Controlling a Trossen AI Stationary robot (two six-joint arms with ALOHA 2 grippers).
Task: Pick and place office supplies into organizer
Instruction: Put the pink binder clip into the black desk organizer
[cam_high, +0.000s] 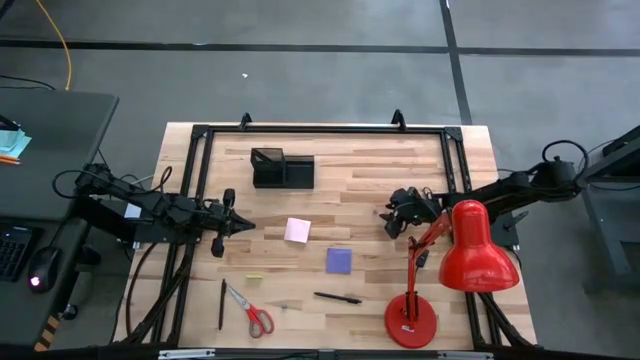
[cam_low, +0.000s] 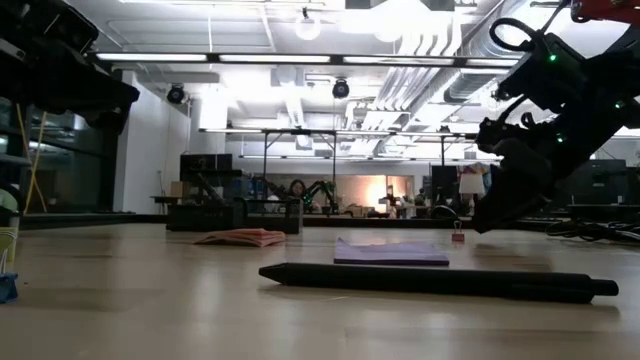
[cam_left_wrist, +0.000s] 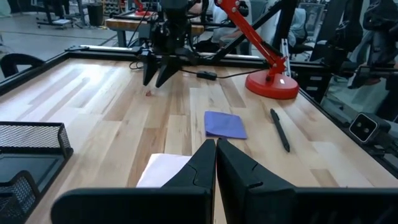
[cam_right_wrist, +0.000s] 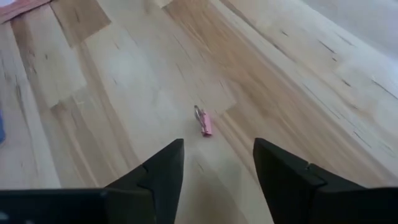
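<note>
Two arms are over your wooden table (cam_high: 370, 165), so read it from the left edge across. Your left gripper (cam_high: 240, 225) waits near the left edge with its fingers pressed together and nothing between them, pointing toward the pale pink square sticky-note pad (cam_high: 297, 230). Beyond it, by the far edge, stands the small black mesh desk organizer (cam_high: 281, 168); no supplies show in the part you can see. Along the near edge lie a thin dark pen (cam_high: 221, 303), the red-handled scissors (cam_high: 254, 313) and a second dark pen (cam_high: 337, 297), with a tiny yellowish piece (cam_high: 254, 277) just beyond them. Toward the middle sits the purple square sticky-note pad (cam_high: 339, 260).

Your right gripper (cam_high: 393, 216) hangs toward the right edge beside the big red desk lamp (cam_high: 455, 262), its fingers part-way apart and holding nothing. Ahead of the fingertips in its wrist view lies a small pink clip-like piece (cam_right_wrist: 204, 122), flat on the wood.

Judging by this, you are on the approach for that small piece. Next you would need to lower straight over it, straddle it, and close low against the wood, since something so small may slip out.
</note>
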